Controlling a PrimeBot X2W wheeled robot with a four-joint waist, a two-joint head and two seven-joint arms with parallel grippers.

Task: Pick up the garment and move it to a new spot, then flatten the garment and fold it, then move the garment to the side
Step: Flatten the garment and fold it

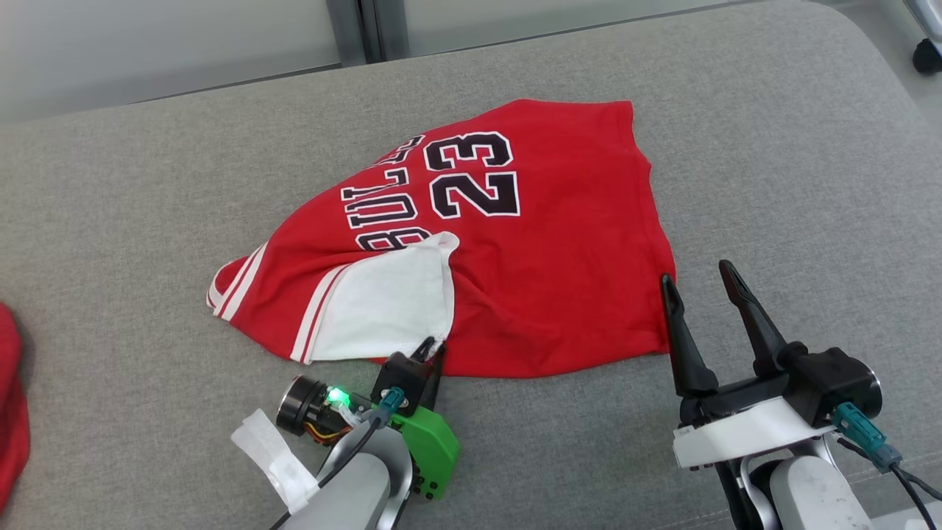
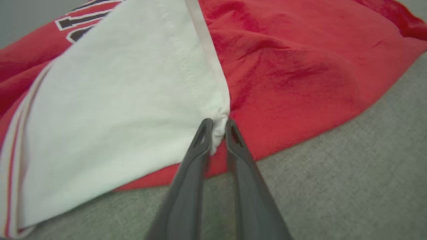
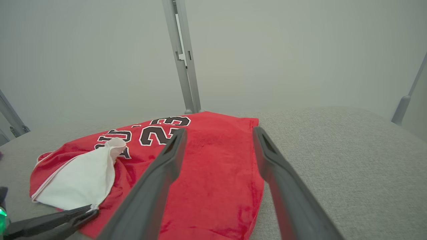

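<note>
A red jersey, the garment [image 1: 559, 280], lies crumpled on the grey cushioned surface, with black "23" lettering on top and a white inner flap [image 1: 390, 302] turned over at its near left. My left gripper [image 1: 433, 350] is shut on the near corner of that flap; in the left wrist view the white cloth [image 2: 133, 100] is bunched between the two fingertips of the gripper [image 2: 218, 125]. My right gripper [image 1: 695, 274] stands open just off the garment's right edge, holding nothing. In the right wrist view its fingers [image 3: 219, 130] frame the red cloth [image 3: 213, 166].
The grey cushioned surface [image 1: 773, 184] stretches to the right and back. Another red cloth [image 1: 11, 412] pokes in at the left edge. A caster wheel [image 1: 927, 55] sits beyond the far right corner, and a metal post [image 3: 181, 56] stands behind the surface.
</note>
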